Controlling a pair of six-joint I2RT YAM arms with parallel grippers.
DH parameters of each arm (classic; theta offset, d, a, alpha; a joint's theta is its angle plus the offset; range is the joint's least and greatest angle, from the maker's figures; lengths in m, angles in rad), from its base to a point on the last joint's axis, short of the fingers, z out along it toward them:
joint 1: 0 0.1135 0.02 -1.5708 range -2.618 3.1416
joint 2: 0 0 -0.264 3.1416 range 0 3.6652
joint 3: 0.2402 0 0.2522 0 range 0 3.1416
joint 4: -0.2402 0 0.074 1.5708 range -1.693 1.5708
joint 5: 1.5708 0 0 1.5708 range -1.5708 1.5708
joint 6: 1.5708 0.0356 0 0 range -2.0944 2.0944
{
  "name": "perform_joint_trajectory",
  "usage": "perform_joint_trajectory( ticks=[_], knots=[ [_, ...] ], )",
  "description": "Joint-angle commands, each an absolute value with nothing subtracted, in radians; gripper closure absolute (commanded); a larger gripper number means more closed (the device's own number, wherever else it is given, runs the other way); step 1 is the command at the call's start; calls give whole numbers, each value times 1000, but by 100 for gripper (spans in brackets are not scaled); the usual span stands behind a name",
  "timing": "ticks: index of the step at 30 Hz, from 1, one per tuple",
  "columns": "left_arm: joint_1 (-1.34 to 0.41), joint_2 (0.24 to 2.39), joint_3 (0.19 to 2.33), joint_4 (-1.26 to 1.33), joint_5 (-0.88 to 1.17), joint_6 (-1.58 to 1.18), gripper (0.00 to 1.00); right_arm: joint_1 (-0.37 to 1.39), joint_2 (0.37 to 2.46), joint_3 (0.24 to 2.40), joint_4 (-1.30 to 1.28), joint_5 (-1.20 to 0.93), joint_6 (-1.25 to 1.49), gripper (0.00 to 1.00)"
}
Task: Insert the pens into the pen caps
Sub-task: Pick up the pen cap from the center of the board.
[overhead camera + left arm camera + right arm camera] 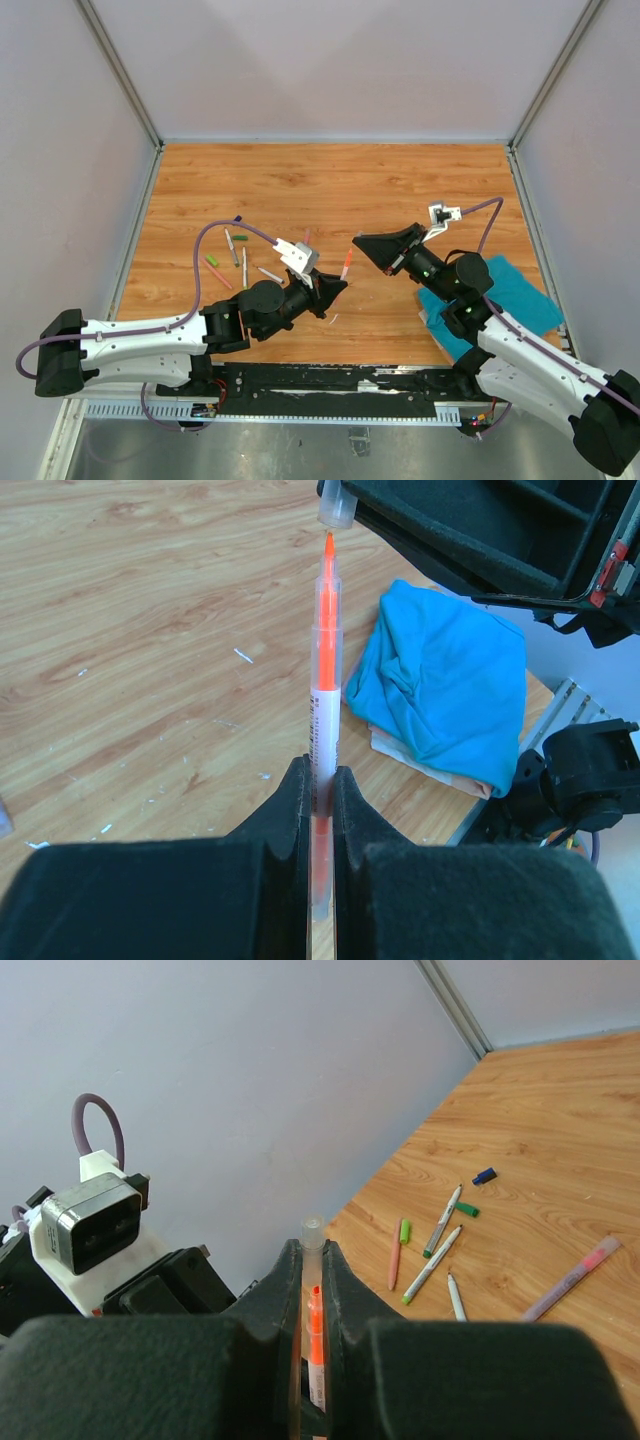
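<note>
Over the table (330,180), an orange pen (325,680) clenched in the left gripper (320,772) is being aimed at the cap (337,505) pinched in the right gripper (312,1255); straight pushing is seemingly being needed next.

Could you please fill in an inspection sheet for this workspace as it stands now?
Surface: wooden table, scattered white specks.
Job's things: orange pen tip just short of the clear cap, not yet in; loose pens and loose caps on the table's left.
Clutter: crumpled teal cloth at right.
Grippers: left gripper shut on the orange pen; right gripper shut on the clear cap.
Cables: purple cables run along both arms.
Surroundings: pale walls.
</note>
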State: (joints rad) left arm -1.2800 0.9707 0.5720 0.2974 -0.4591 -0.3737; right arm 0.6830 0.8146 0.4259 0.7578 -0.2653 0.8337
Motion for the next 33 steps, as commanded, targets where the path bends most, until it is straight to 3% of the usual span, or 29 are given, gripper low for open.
perform_joint_trajectory(
  ticks=[1,33],
  knots=[
    [-1291,965,580,335,-470,-360,100,695,816,439,780,-278,836,99],
    [-1290,952,592,334,-498,-364,100,731,758,390,545,-367,722,99]
  ],
)
